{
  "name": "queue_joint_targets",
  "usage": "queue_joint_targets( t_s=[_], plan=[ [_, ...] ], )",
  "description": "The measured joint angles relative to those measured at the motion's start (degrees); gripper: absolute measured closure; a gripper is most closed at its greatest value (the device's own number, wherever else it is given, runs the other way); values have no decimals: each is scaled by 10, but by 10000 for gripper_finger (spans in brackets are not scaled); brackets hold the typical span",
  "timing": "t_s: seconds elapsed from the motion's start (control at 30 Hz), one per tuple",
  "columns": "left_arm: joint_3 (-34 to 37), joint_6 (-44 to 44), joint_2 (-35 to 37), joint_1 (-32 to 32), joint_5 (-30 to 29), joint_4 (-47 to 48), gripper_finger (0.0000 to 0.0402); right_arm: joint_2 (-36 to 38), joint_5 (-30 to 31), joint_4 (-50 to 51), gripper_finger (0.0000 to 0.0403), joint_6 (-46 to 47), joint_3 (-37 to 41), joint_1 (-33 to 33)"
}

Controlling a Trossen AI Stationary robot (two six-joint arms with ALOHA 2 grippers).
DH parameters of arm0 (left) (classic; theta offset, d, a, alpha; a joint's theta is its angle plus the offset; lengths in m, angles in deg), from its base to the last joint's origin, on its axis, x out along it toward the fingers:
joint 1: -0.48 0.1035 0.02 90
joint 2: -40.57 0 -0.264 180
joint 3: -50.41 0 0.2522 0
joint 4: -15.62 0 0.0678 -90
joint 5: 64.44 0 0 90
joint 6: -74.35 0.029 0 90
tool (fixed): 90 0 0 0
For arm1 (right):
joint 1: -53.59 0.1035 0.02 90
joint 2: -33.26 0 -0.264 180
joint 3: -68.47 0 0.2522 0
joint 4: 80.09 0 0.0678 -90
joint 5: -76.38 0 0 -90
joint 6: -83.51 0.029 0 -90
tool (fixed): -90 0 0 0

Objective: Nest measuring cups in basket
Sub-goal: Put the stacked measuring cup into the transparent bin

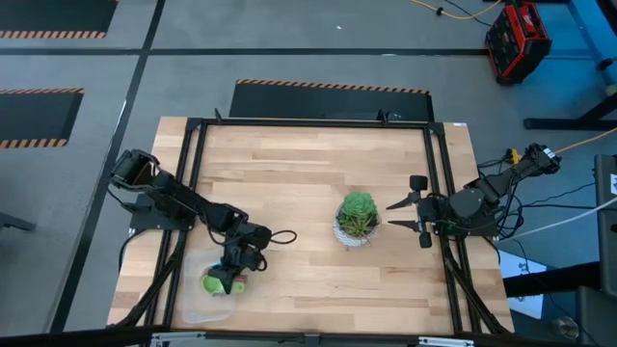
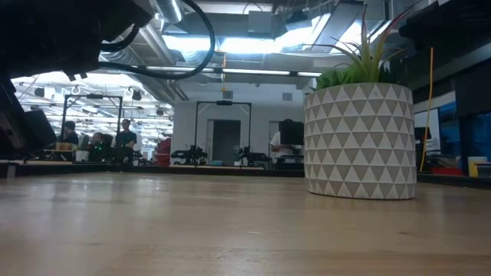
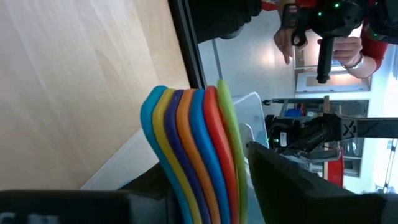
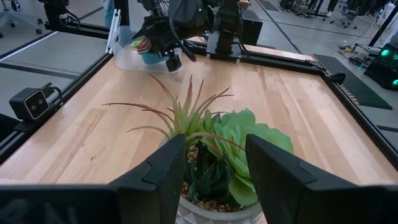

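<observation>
Left gripper (image 1: 231, 277) over the basket (image 1: 198, 306), jaws straddling the nested cups (image 3: 193, 149), grip unclear, apparently to seat them; right gripper (image 1: 413, 219) waits beside the plant (image 1: 358, 217), jaws open.

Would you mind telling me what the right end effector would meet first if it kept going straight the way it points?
Most likely the potted plant: the right end effector stands open and aimed at it, just short.

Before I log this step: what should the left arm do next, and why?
Probably lift the left end effector straight up. The stacked cups already sit in the basket, so only clearing away seems left. The right end effector waits by the plant.
</observation>
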Motion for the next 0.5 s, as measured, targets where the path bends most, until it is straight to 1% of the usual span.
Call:
queue_joint_targets(
  t_s=[0.2, 0.5],
  plan=[
    [0, 26, 0, 3, 11, -2, 233, 0, 0, 0, 230, 0, 0, 0],
    [0, 29, 0, 16, 14, -9, 209, 0, 0, 0, 230, 0, 0, 0]
  ],
)
